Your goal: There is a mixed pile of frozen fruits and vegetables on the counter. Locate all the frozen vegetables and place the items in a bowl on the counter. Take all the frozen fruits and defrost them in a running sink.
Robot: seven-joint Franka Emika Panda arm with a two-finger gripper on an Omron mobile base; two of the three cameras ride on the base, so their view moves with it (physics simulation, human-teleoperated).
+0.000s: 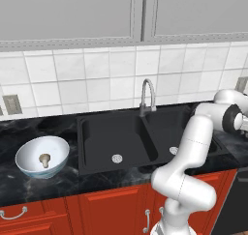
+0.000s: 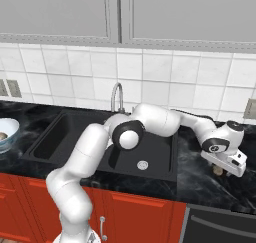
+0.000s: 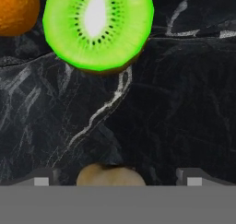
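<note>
My gripper (image 3: 117, 179) is open and hangs low over the black counter (image 3: 179, 103), right of the sink (image 2: 150, 154). A tan mushroom piece (image 3: 110, 176) lies between its fingertips (image 3: 41, 179), not gripped. Just beyond it on the counter lie a bright green fruit (image 3: 98, 27) with a pale centre and an orange fruit (image 3: 16, 8). In the right base view the gripper (image 2: 220, 168) stands right over that mushroom piece (image 2: 218, 171). On the counter left of the sink, the white bowl (image 1: 57, 149) holds another mushroom piece (image 1: 44, 159).
The silver faucet (image 1: 147, 94) stands behind the black double sink (image 1: 111, 137), and no water shows. The tiled wall and grey cabinets rise behind. My arm stretches across the right basin. Red cabinets (image 1: 111, 207) sit below the counter edge.
</note>
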